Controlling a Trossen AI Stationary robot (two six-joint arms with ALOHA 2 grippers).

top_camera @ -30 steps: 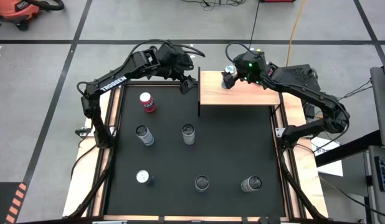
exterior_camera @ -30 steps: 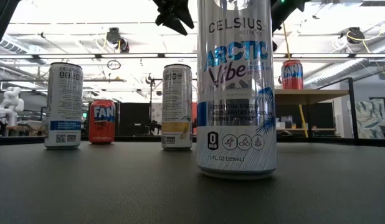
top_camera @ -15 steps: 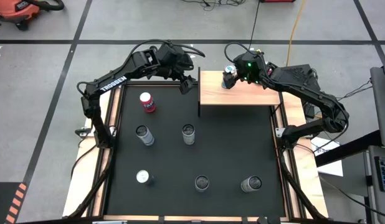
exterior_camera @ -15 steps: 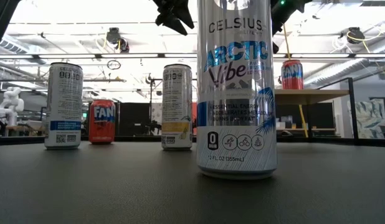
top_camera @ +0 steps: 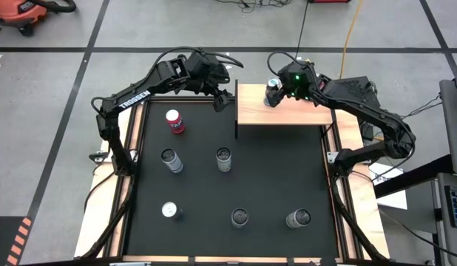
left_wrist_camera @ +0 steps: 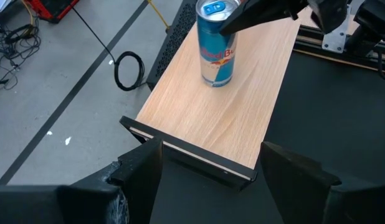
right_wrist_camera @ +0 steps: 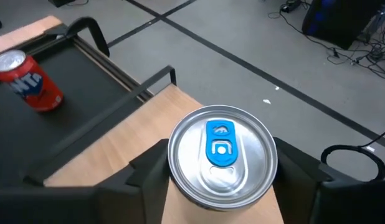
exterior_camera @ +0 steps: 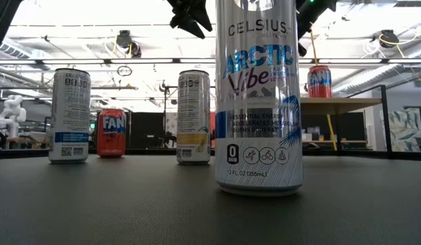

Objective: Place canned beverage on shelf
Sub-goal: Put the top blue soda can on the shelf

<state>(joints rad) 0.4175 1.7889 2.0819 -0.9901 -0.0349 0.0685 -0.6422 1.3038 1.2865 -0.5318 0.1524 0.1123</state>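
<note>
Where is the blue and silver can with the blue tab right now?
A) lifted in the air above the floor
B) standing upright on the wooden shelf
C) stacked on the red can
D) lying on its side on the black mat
B: the can stands upright on the shelf, between the right gripper's fingers.

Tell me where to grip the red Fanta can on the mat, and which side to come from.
Grip the red Fanta can across its round side wall, near mid-height, coming down from above with fingers either side. It stands upright and alone on the black mat, so nothing blocks its sides. The left gripper is probably the nearer one; the right gripper is busy at the blue can on the shelf.
</note>
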